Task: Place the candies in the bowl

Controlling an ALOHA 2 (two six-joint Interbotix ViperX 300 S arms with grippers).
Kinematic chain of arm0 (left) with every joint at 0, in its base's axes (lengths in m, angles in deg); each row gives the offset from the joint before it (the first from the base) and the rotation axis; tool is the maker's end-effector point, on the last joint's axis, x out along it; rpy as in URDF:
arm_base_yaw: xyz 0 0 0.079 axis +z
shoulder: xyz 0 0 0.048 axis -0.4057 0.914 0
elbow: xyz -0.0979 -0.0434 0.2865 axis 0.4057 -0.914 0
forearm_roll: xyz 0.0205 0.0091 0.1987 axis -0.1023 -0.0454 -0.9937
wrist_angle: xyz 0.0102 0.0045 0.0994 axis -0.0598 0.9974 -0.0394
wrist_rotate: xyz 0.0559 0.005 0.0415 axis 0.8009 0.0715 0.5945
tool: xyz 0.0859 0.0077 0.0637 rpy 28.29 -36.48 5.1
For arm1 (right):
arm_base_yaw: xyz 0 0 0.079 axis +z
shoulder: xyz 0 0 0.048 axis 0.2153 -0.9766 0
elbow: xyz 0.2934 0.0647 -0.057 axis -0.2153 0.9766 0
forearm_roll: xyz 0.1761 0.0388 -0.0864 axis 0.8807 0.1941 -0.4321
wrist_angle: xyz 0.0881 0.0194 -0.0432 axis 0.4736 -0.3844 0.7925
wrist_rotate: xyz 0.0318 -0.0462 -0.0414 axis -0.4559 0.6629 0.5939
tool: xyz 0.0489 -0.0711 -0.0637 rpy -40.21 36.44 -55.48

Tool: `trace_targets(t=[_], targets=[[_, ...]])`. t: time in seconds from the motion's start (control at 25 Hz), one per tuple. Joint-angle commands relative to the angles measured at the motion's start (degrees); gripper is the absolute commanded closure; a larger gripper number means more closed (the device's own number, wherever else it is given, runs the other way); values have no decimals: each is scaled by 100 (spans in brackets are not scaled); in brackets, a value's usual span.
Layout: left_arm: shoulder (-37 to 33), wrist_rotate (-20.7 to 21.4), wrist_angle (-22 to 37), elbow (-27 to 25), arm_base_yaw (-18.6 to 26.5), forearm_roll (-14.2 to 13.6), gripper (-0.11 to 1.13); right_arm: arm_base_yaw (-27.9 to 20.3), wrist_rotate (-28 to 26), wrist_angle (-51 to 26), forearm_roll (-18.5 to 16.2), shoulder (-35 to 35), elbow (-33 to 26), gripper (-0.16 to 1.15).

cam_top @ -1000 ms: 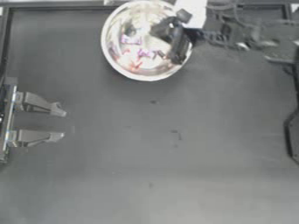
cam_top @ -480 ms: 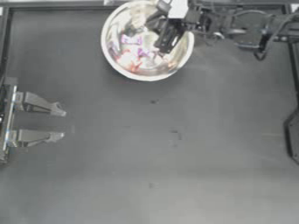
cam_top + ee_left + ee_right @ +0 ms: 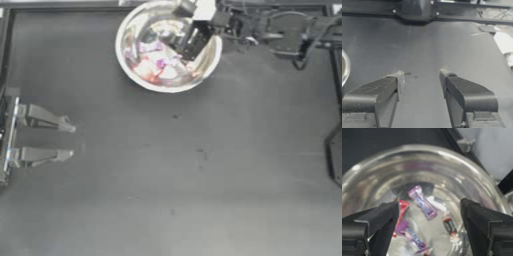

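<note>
From above, the candies [image 3: 155,64] blur into pink and purple glints inside the shiny round bowl [image 3: 137,75] at the table's [image 3: 200,200] far edge. The right wrist view separates at least four twist-wrapped sweets: one purple-white, one red, one magenta, one small red-white. The right gripper [image 3: 189,42] hovers over them, jaws spread and empty. The left gripper [image 3: 69,140] sits parked at the left, jaws apart.
</note>
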Motion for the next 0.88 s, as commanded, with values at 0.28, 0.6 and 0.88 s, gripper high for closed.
trace_targets(t=[0.28,0.6,0.88], targets=[[123,26,-26,88,35,9,18,457,-35,589,123,1503,870,0],[123,62,-26,88,44,-18,18,1134,-62,747,290,2549,1679,0],[123,88,-26,123,62,-105,17,1731,-62,773,431,3305,2180,0]])
